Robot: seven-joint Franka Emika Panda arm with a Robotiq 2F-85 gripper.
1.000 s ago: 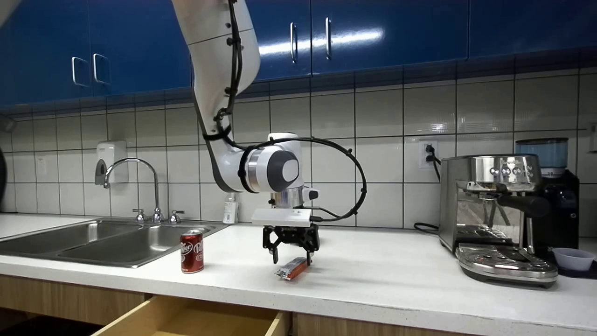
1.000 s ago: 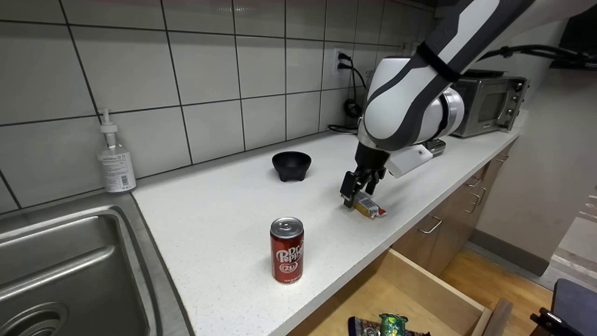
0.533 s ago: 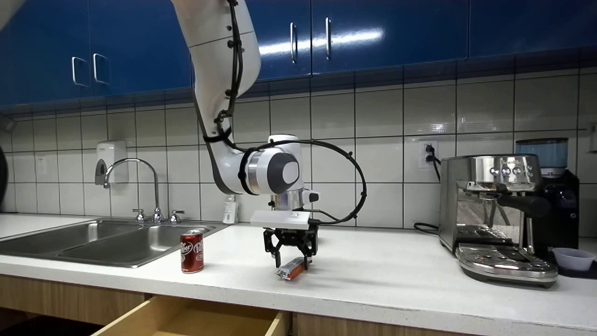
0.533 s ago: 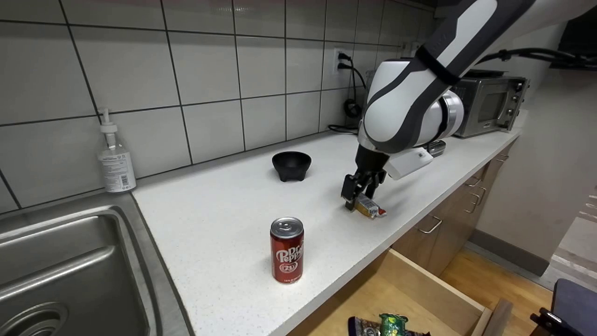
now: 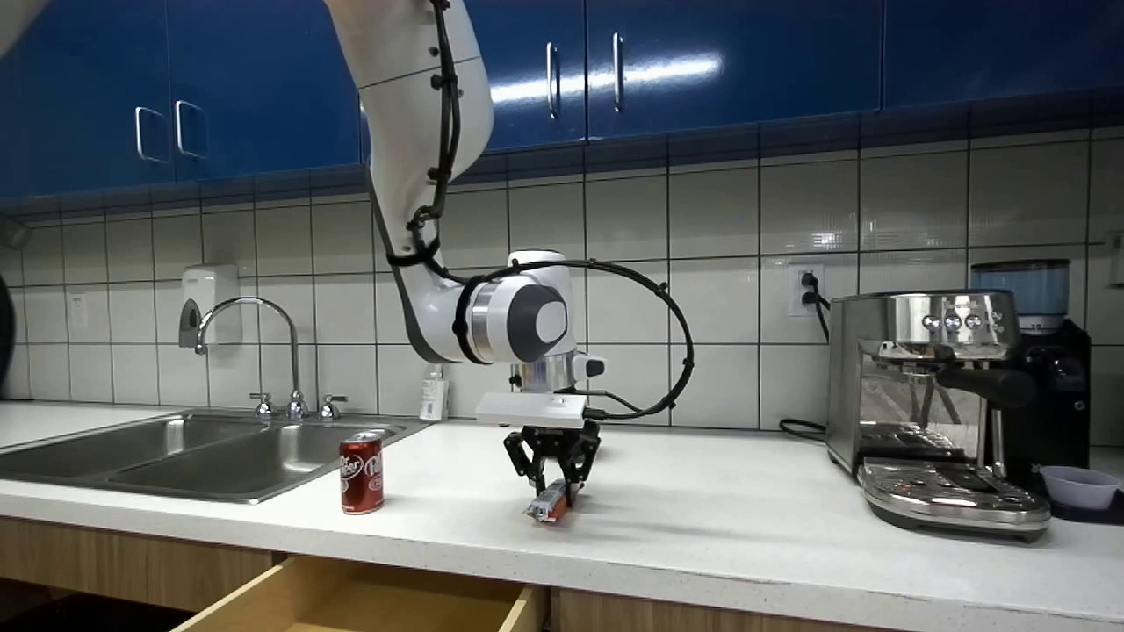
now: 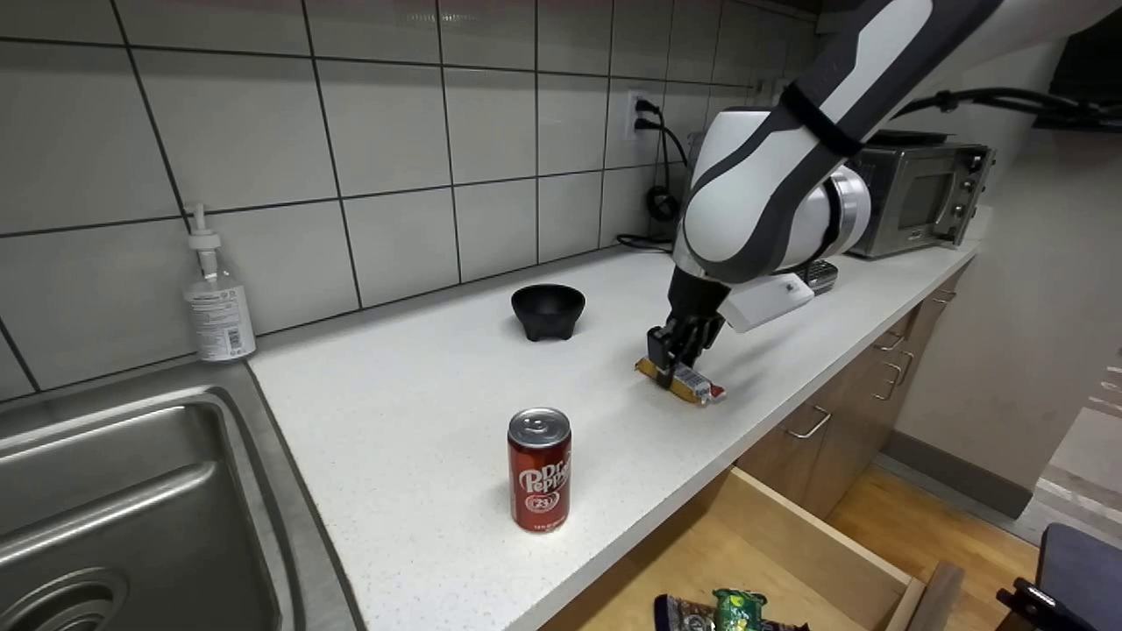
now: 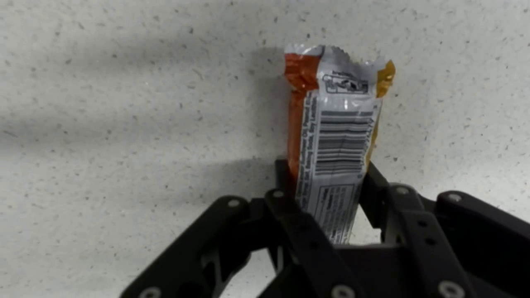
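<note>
A snack bar in an orange, yellow and white wrapper [image 7: 341, 136] lies on the white speckled counter [image 7: 124, 174], its barcode side up. My gripper [image 7: 327, 184] points down over it and is shut on it, one dark finger pad against each long side. In the wrist view the far end of the bar sticks out past the fingertips, while its near end is partly hidden by the gripper. Both exterior views show the bar [image 5: 546, 507] low at the counter surface, between the fingers.
A red soda can [image 6: 539, 473] stands on the counter near the sink [image 6: 175, 491]. Behind is a black bowl [image 6: 548, 311]. Below the counter edge an open drawer [image 6: 824, 552] holds several packets [image 6: 741, 609]. An espresso machine [image 5: 922, 421] is farther along.
My fingers have closed in from wide apart to both sides of the bar. The bar has turned and shifted slightly between them, while the arm has barely moved.
</note>
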